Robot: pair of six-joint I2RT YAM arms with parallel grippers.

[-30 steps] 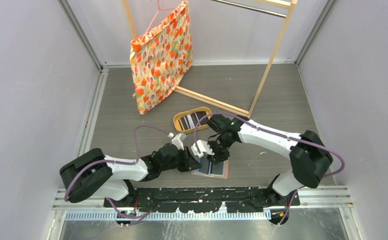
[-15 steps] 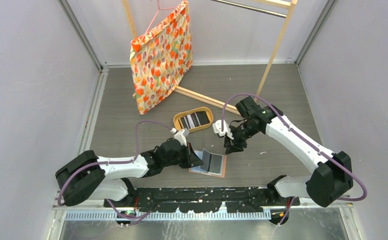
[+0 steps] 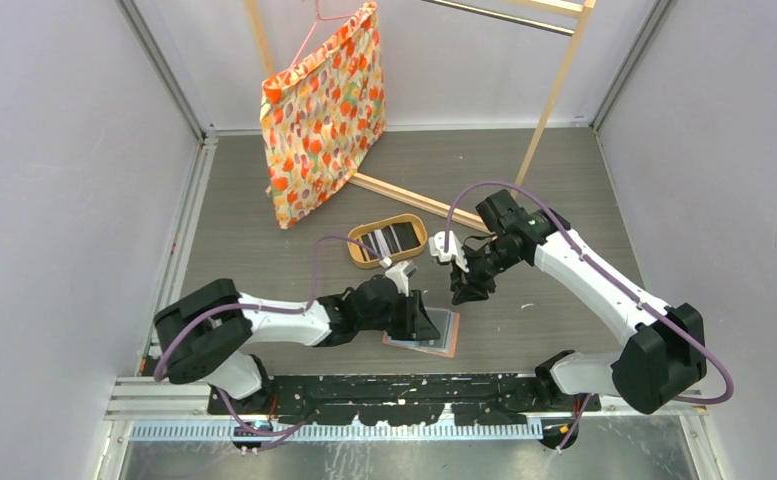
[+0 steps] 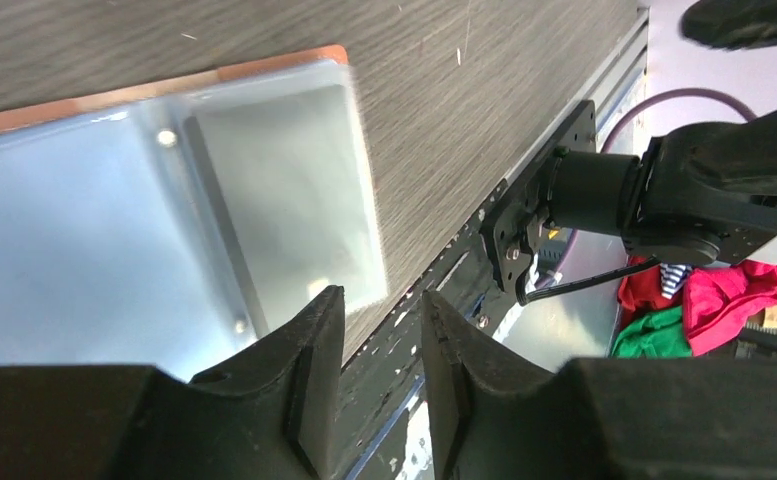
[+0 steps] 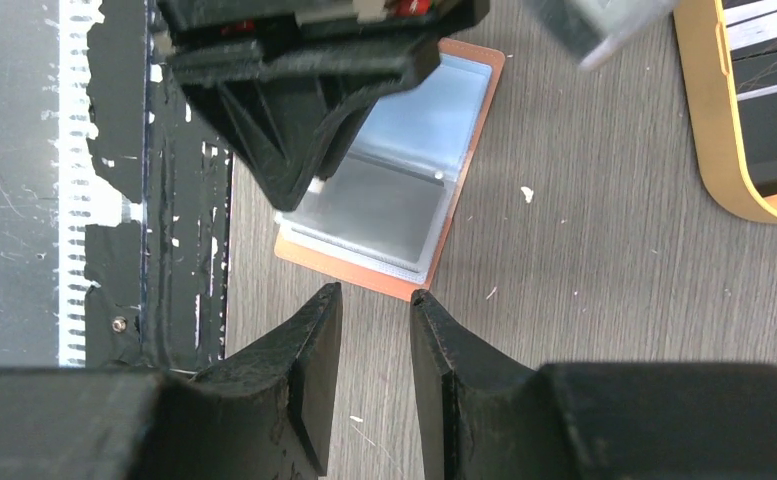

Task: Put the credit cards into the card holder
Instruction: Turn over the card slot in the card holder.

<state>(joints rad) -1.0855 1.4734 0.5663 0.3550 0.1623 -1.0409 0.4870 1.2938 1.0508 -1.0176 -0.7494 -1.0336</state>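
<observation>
The card holder (image 3: 447,331) lies open and flat near the table's front edge, salmon rim up, with light-blue pockets (image 4: 114,230) showing. My left gripper (image 3: 427,327) hovers low over its left half, open, with nothing between the fingers (image 4: 314,350). The right gripper (image 3: 461,291) hangs just behind and to the right of the card holder (image 5: 404,180), open and empty. Several black and white credit cards (image 3: 392,238) lie in the oval wooden tray (image 3: 353,246) behind the holder. In the right wrist view the cards (image 5: 776,90) lie at the right edge.
A wooden rack frame (image 3: 434,205) crosses the table behind the tray, with an orange patterned bag (image 3: 319,115) hanging on its left. The black base rail (image 3: 404,395) runs along the near edge. White walls close in both sides.
The left gripper has opened and slid right over the card holder, which now lies flat. The right gripper rose from the holder and moved right, away from the tray, then stayed put.
</observation>
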